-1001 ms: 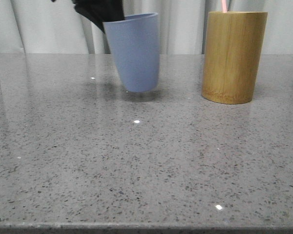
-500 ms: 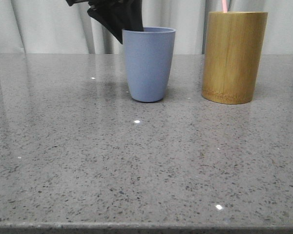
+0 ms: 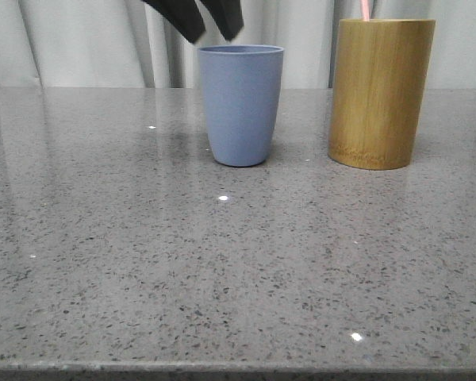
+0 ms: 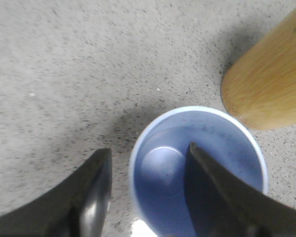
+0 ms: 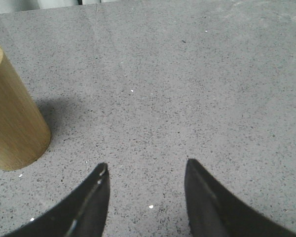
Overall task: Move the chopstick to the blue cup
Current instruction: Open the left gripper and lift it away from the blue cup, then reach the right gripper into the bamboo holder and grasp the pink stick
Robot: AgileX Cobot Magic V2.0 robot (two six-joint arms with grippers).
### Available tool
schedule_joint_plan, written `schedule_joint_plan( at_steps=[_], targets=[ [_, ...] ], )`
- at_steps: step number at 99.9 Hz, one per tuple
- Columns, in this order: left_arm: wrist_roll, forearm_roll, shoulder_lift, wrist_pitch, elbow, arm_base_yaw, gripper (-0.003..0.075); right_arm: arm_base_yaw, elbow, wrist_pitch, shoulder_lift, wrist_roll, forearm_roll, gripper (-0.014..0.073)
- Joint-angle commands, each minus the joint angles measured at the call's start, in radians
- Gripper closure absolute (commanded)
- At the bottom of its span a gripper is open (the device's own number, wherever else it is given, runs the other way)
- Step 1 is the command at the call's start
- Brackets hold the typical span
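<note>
The blue cup stands upright on the grey stone table, left of the bamboo holder. A thin pink chopstick tip pokes out of the holder's top. My left gripper hangs open just above the cup's left rim, holding nothing. In the left wrist view the blue cup is seen from above, its inside bare, with my left gripper over its rim. My right gripper is open over bare table, with the bamboo holder to one side.
The speckled grey table reaches to the front edge. A pale curtain hangs behind the table's far edge. The bamboo holder stands close beside the cup.
The cup went from tilted and lifted in my left gripper to standing upright on the table. My left gripper has let go of it and risen above the rim.
</note>
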Motion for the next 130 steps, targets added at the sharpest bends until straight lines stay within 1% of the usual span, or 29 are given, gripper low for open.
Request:
schedule_joint_plan(
  at_steps=[1,5,13,26,39,48,54,61,76,90,109,116,130],
  targets=[
    [-0.059,0.082,-0.094,-0.006,-0.035,-0.003,0.0383,0.004,-0.036,-0.069,0.007,-0.009,-0.012,0.022],
    [-0.087,0.149,-0.108,0.021,-0.035,-0.003,0.0383,0.008,-0.036,-0.069,0.007,-0.009,-0.012,0.022],
    [-0.122,0.229,-0.143,0.071,-0.023,-0.003,0.0383,0.021,-0.036,-0.069,0.007,-0.009,-0.012,0.022],
    [-0.169,0.304,-0.227,0.074,0.04,-0.003,0.0383,0.034,-0.036,-0.078,0.007,-0.009,-0.012,0.022],
    [-0.229,0.356,-0.346,0.027,0.173,-0.003,0.0383,0.034,-0.036,-0.081,0.007,-0.009,-0.012,0.022],
    [-0.275,0.392,-0.439,-0.005,0.295,-0.003,0.0383,0.041,-0.036,-0.097,0.007,-0.009,-0.012,0.022],
    [-0.304,0.402,-0.499,-0.029,0.358,-0.003,0.0383,0.053,-0.036,-0.094,0.007,-0.009,-0.008,0.022],
    [-0.331,0.412,-0.588,-0.062,0.468,-0.003,0.0383,0.075,-0.036,-0.094,0.009,-0.009,-0.003,0.022],
    [-0.383,0.42,-0.761,-0.108,0.631,-0.003,0.0383,0.123,-0.046,-0.092,0.036,-0.009,-0.003,0.022],
    [-0.399,0.423,-0.916,-0.11,0.743,-0.003,0.0383,0.157,-0.103,-0.056,0.101,-0.009,-0.003,0.022],
    [-0.403,0.423,-1.091,-0.108,0.853,-0.003,0.0383,0.21,-0.221,-0.042,0.198,-0.009,-0.003,0.0218],
    [-0.405,0.421,-1.143,-0.106,0.887,-0.003,0.0383,0.232,-0.273,-0.038,0.238,-0.009,-0.003,0.0197],
    [-0.405,0.414,-1.223,-0.099,0.94,-0.003,0.0383,0.285,-0.382,-0.029,0.33,-0.009,-0.003,0.0116]
  ],
)
